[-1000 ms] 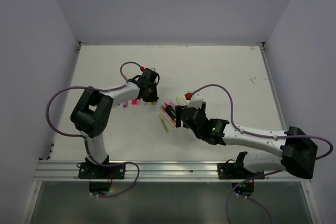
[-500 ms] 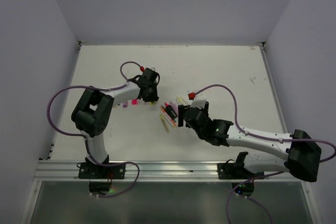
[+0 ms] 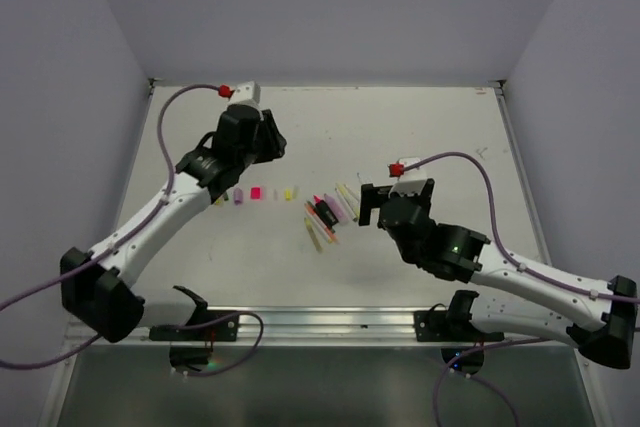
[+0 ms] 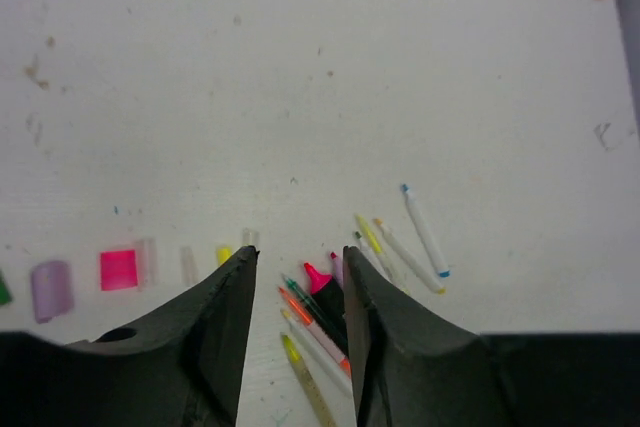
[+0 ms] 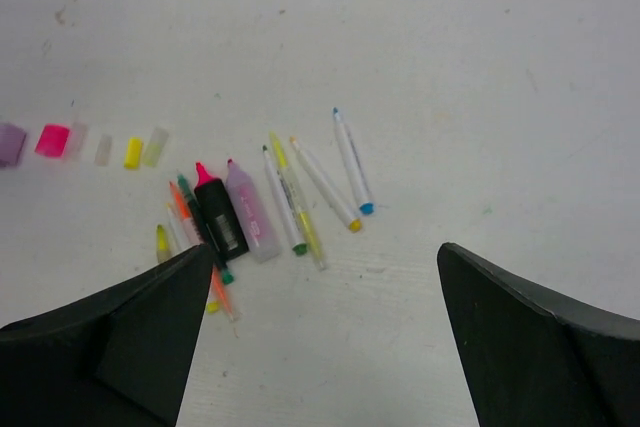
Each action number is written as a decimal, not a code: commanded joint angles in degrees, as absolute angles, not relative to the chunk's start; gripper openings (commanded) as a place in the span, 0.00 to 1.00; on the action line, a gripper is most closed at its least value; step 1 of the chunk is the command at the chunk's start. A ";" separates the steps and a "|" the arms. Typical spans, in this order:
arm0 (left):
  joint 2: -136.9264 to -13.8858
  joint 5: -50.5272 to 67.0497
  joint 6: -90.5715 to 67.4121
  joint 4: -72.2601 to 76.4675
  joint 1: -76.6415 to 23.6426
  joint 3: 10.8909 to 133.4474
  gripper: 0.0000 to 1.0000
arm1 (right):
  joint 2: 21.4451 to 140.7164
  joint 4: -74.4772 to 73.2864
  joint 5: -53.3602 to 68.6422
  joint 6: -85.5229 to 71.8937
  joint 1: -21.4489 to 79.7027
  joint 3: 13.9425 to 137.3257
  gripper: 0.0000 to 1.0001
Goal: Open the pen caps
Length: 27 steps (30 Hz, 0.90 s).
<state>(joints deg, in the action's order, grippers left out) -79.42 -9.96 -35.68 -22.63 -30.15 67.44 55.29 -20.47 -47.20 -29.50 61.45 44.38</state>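
White tabletop (image 3: 430,127) holds everything here. On the left, the left gripper (image 4: 297,259) hangs off the surface on the far side of the caps. Its two dark fingers (image 4: 228,319) are parted by a modest gap with nothing between them.

The pen caps (image 5: 100,145) lie in a loose row on the table, apart from one another. From the left, the right wrist view shows a lilac cap (image 5: 10,144), a pink cap (image 5: 52,140), pale clear ones, and a yellow cap (image 5: 133,152).

Just right of the row, the pens (image 3: 325,214) lie bunched, all with bare tips pointing away from the arms. A black-and-pink highlighter (image 5: 218,215) lies against a fat lilac pen (image 5: 250,213), with thin orange, green and yellow ones around them. A white pen (image 5: 350,162) with a blue tip lies at the right edge of the bunch.

Farther right, the right gripper (image 5: 325,249) hovers near the pens, its jaws spread wide and empty.
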 commanded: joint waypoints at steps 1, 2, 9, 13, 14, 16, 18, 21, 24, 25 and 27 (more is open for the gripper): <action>-68.23 -20.11 -31.48 -26.10 -30.32 69.61 0.45 | 48.63 -27.05 -56.76 -24.10 61.17 49.83 0.99; -63.59 -23.69 -30.59 -27.23 -30.32 69.52 0.49 | 47.04 -27.85 -57.47 -23.04 61.26 50.53 0.99; -44.75 -36.90 -23.21 -31.28 -30.32 66.63 0.88 | 35.43 -32.07 -62.48 -13.54 61.26 55.80 0.99; -35.36 -45.15 -19.44 -34.97 -30.32 65.22 0.97 | 30.42 -34.10 -65.12 -10.47 61.09 56.95 0.99; -33.85 -46.39 -18.99 -35.50 -30.24 64.61 0.98 | 28.15 -34.36 -65.30 -10.02 61.17 57.04 0.99; -29.47 -48.68 -17.58 -36.29 -30.32 63.90 0.99 | 26.03 -34.80 -65.57 -8.97 61.17 56.95 0.99; -26.65 -49.83 -16.88 -36.47 -30.32 63.02 1.00 | 23.39 -34.89 -65.83 -7.31 61.26 56.60 0.99; -21.72 -51.50 -16.17 -36.39 -30.32 61.53 1.00 | 20.67 -35.50 -66.01 -6.50 61.26 56.25 0.99; -18.46 -53.96 -16.26 -36.39 -30.41 60.30 1.00 | 18.38 -35.77 -66.10 -6.15 61.17 55.81 0.99; -17.50 -54.40 -16.43 -36.47 -30.41 60.21 1.00 | 17.76 -35.95 -65.57 -6.07 61.17 55.64 0.99; -16.70 -54.75 -16.87 -36.74 -30.41 60.03 1.00 | 16.71 -36.03 -65.30 -6.15 61.26 55.28 0.99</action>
<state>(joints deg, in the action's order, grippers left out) -17.23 -50.94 -17.76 -35.99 -30.15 60.84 18.70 -35.14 -64.58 -7.84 61.06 55.46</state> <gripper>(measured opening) 0.996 0.986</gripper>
